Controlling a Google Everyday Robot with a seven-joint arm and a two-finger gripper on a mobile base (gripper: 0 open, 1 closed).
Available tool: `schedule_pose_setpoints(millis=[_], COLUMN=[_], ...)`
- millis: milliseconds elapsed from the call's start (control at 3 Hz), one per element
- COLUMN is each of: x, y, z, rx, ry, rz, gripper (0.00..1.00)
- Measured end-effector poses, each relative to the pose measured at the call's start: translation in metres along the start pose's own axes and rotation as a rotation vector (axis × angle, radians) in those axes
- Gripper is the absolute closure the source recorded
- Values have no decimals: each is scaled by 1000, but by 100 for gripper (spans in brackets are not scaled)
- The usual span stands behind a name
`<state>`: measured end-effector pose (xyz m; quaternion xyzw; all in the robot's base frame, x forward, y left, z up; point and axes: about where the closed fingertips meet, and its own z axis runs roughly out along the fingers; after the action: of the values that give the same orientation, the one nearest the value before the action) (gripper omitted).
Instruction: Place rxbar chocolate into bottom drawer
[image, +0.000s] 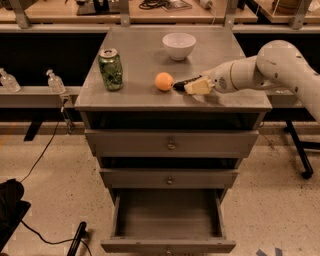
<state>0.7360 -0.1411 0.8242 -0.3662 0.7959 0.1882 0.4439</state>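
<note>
The gripper is at the rxbar chocolate
Camera view: its jaws are at 1 end of the bar, whether gripping it or not I cannot tell, just beside the orange, on the cabinet top; the bottom drawer stands open below, ready to take it.

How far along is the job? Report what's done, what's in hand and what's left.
Done: the bottom drawer stands pulled open, with no bar in it. In hand: the gripper is at the rxbar chocolate on the cabinet top, right of the orange; I cannot tell whether it has a grip. Left: carry the bar down and release it in that drawer.
</note>
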Motion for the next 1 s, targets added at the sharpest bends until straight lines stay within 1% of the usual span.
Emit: schedule_pose_setpoints(millis=[333,667,1000], x=[-8,-51,-65], y=[14,46,76], z=[-29,-142,-230], rx=[-22,-24,-50], ry=[21,35,62], rz=[-74,-306,-480], gripper=[100,100,100])
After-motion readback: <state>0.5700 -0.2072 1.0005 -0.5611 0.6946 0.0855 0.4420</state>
